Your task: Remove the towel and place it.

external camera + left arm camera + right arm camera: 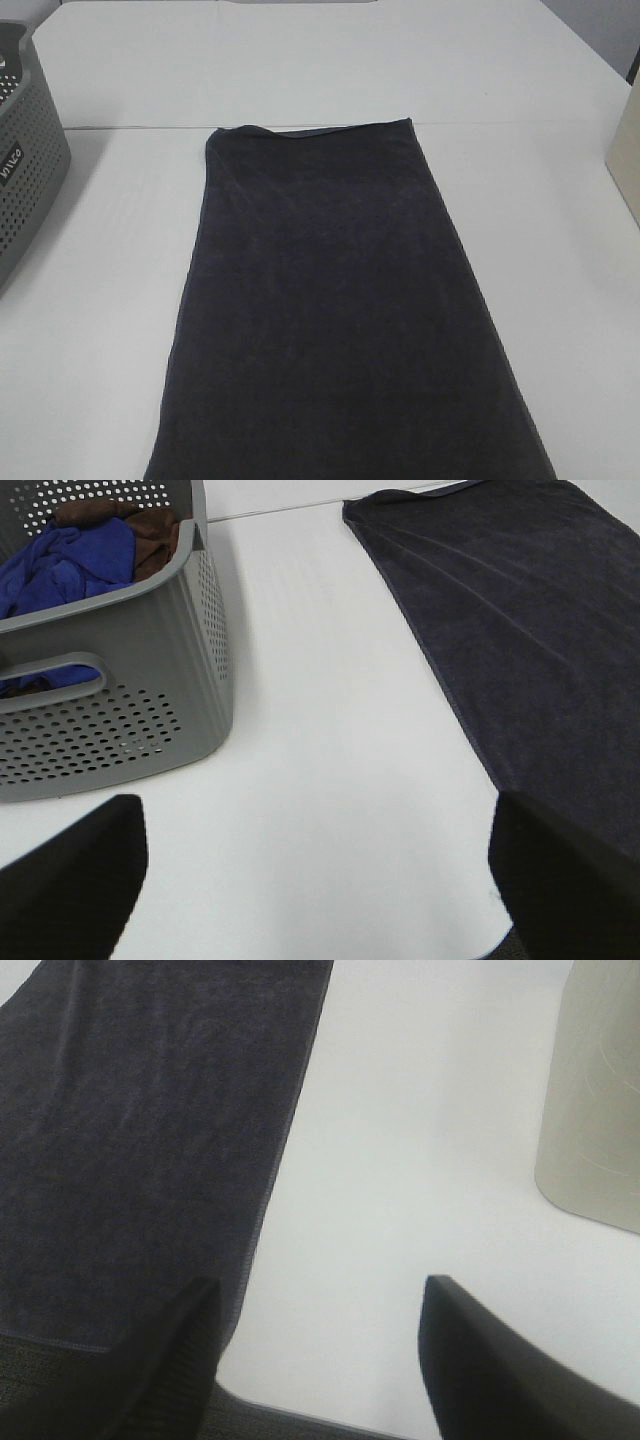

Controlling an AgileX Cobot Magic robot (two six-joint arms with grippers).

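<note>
Nearest you, the large dark navy-black terry towel point(335, 310) lies flat on the white table point(90, 330), its near end running off the table's near edge, its long axis pointing from that edge toward the far side. Expect it soft, limp and light; I judge a corner or hem the best hold. Your left gripper point(310, 880) hangs spread over bare table, between the towel and the grey perforated basket point(130, 680). Your right gripper point(315, 1360) is spread too, pinching nothing, straddling the towel's right hem.
</note>
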